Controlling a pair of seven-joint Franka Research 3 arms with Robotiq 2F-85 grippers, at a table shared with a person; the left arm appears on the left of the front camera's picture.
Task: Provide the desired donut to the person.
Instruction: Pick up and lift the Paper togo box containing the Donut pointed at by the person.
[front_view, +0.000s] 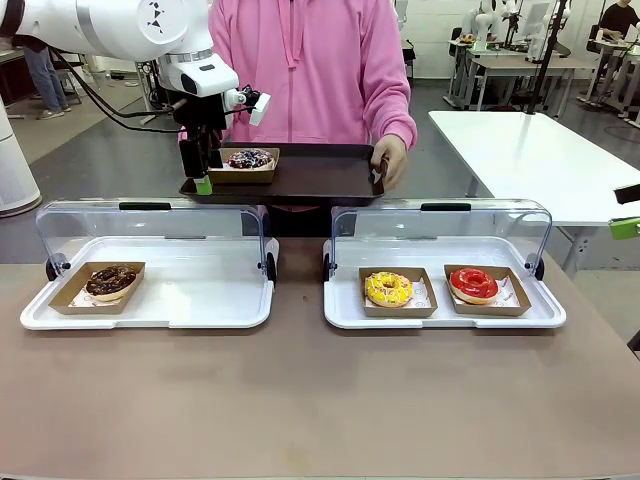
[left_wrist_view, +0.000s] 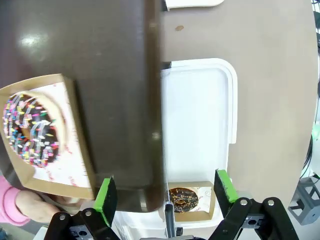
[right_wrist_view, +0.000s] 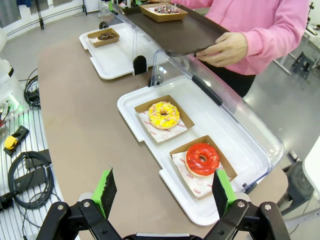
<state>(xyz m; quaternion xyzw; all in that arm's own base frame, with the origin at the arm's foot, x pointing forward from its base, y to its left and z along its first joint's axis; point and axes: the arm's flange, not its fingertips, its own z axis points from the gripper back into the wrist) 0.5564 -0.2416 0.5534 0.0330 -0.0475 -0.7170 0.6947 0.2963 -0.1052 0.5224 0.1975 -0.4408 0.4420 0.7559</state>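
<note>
Light, soft and smear-prone, the sprinkled chocolate-iced donut (front_view: 250, 158) sits in a brown cardboard boat (front_view: 240, 176) at nine o'clock on the dark brown tray (front_view: 325, 178) held by the person (front_view: 310, 70), and is probably best gripped by the boat's stiff rim; the left gripper (left_wrist_view: 165, 192) at its nine o'clock and the right gripper (right_wrist_view: 165, 192) both gape empty.

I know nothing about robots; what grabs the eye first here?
A person in a pink hoodie holds a dark tray across the far side, a sprinkled donut boxed on it, with the open left tool at its left end. Nearer, the right white case holds a yellow donut and a red donut.
</note>
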